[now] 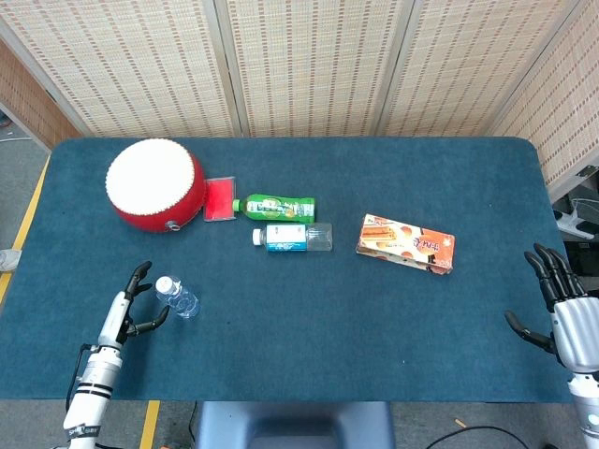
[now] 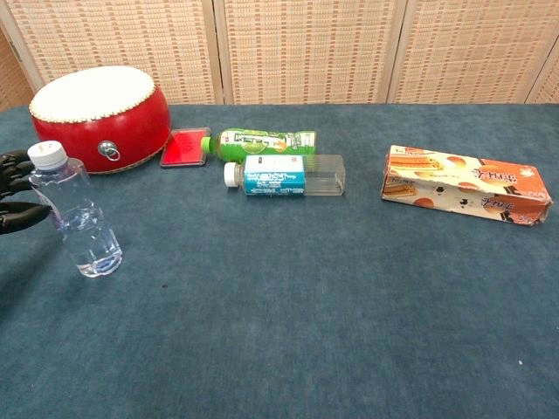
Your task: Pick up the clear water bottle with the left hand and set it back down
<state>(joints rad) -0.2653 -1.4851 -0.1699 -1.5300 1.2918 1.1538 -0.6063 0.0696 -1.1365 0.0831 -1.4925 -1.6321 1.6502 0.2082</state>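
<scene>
On the blue surface (image 1: 309,346), a red drum (image 1: 153,184) sits near the far left corner. The clear bottle (image 2: 77,212) stands upright near the front left edge. The left hand (image 1: 133,304), fingers apart, is just beside it. The right hand (image 1: 560,309), fingers spread, holds nothing at the right edge.

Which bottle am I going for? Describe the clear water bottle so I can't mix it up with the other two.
Start at the red drum at the table's far left, then come toward the robot. The clear water bottle stands upright there alone, right beside the open left hand. Unlike the green bottle and the blue-labelled bottle, which lie on their sides mid-table, it is standing and has a white cap with no coloured label.
</scene>
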